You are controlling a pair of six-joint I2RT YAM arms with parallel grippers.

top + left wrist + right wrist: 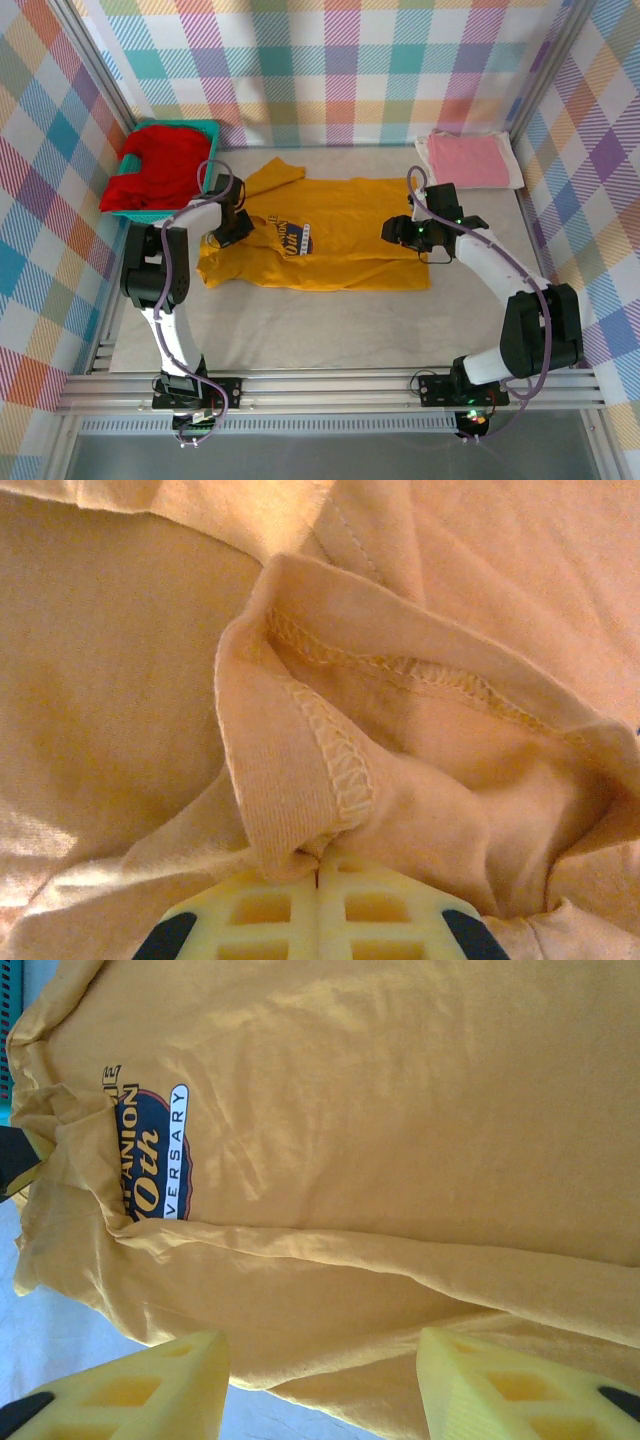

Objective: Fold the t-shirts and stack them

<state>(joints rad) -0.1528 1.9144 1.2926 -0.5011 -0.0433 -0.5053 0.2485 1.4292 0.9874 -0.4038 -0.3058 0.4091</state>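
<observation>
A mustard-yellow t-shirt (340,225) with a dark round chest print (292,240) lies spread across the middle of the table, neck end to the left. My left gripper (238,222) is at that left end, shut on a bunched, ribbed and stitched fold of the yellow cloth (290,770), which its closed fingertips (318,875) pinch. My right gripper (397,232) hovers open over the shirt's right part. Its yellow fingers (190,1370) straddle a loose fold of the cloth (330,1290) without touching it. A pink t-shirt (470,160) lies folded at the back right. A red t-shirt (160,165) is heaped in the basket.
The teal plastic basket (213,128) stands at the back left corner, close behind the left arm. Checked walls and metal frame posts close in the table on three sides. Bare pale table (330,330) shows in front of the yellow shirt.
</observation>
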